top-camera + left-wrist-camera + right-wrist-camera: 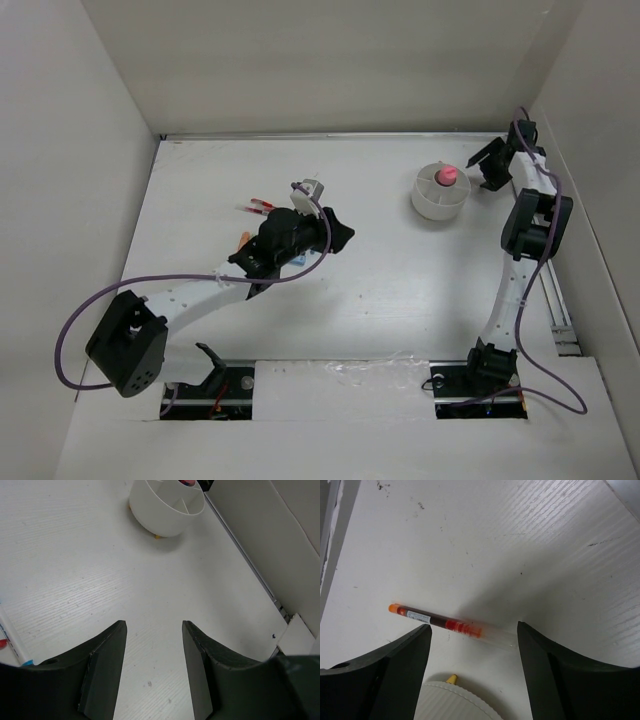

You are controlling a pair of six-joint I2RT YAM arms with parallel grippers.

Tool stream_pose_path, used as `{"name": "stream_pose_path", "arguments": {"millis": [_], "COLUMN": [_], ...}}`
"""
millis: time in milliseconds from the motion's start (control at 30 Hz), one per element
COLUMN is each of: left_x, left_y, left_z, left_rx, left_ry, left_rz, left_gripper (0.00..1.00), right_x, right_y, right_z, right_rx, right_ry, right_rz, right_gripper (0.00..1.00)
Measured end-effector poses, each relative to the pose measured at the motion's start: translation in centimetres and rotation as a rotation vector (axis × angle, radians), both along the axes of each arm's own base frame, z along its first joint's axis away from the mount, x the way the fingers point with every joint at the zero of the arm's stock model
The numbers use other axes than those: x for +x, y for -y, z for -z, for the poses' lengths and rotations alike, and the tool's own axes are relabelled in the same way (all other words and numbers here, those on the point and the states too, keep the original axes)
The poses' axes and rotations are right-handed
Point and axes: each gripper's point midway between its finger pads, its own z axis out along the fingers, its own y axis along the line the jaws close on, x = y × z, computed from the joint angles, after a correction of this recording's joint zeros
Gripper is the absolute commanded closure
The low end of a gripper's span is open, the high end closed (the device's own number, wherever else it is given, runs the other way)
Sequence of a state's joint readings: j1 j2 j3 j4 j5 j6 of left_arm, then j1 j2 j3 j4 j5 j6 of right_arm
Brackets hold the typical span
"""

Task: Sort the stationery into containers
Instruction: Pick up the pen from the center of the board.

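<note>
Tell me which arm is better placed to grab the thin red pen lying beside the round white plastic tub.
Right, most likely. The open right gripper points at the thin red pen, framed between its jaws, close by the round white plastic tub. The left gripper, also open, sits well across the table.

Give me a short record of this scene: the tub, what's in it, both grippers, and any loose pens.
tub: round, white, with dividers
in tub: pink piece
left gripper: open, empty, facing the tub from a distance
right gripper: open, just beside the tub
red pen: outside the tub's rim, under the right gripper, not gripped
other stationery: lying by the left gripper
</note>
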State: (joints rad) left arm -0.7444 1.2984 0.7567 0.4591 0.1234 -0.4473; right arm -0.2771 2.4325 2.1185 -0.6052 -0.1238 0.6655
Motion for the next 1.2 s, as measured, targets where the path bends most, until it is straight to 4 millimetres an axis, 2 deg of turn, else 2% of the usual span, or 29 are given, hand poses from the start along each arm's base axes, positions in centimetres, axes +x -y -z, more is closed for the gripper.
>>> {"name": "stream_pose_path", "arguments": {"millis": [167, 233, 400, 533, 767, 967, 1100, 1200], "left_x": [0.0, 0.0, -0.1, -0.2, -0.4, -0.5, -0.5, -0.5], "left_y": [0.0, 0.0, 0.1, 0.1, 0.3, 0.3, 0.3, 0.3], "left_z": [0.0, 0.0, 0.0, 0.1, -0.1, -0.2, -0.4, -0.4], "left_rx": [0.000, 0.000, -0.002, -0.003, -0.010, -0.014, -0.019, -0.018], "left_ry": [0.000, 0.000, -0.001, -0.002, -0.001, 0.002, 0.006, 0.006], "left_rz": [0.000, 0.000, 0.006, 0.011, 0.024, 0.030, 0.032, 0.032], "left_gripper": [0.56, 0.57, 0.58, 0.59, 0.59, 0.59, 0.59, 0.59], "right_x": [0.1, 0.1, -0.6, -1.1, -3.1, -3.1, -3.4, -3.6], "right_y": [-0.6, -1.1, -2.1, -2.9, -5.6, -7.3, -7.8, -7.9], "right_z": [-0.5, -0.5, 0.8, 0.2, 0.5, 1.1, 1.5, 1.6], "right_rx": [0.018, 0.025, 0.034, 0.006, -0.031, -0.113, -0.171, -0.193], "right_ry": [0.010, 0.009, -0.020, -0.029, -0.073, -0.098, -0.115, -0.125], "right_rz": [-0.037, -0.052, -0.068, -0.079, -0.111, -0.127, -0.136, -0.138], "right_gripper": [0.28, 0.35, 0.35, 0.35, 0.33, 0.30, 0.57, 0.70]}}
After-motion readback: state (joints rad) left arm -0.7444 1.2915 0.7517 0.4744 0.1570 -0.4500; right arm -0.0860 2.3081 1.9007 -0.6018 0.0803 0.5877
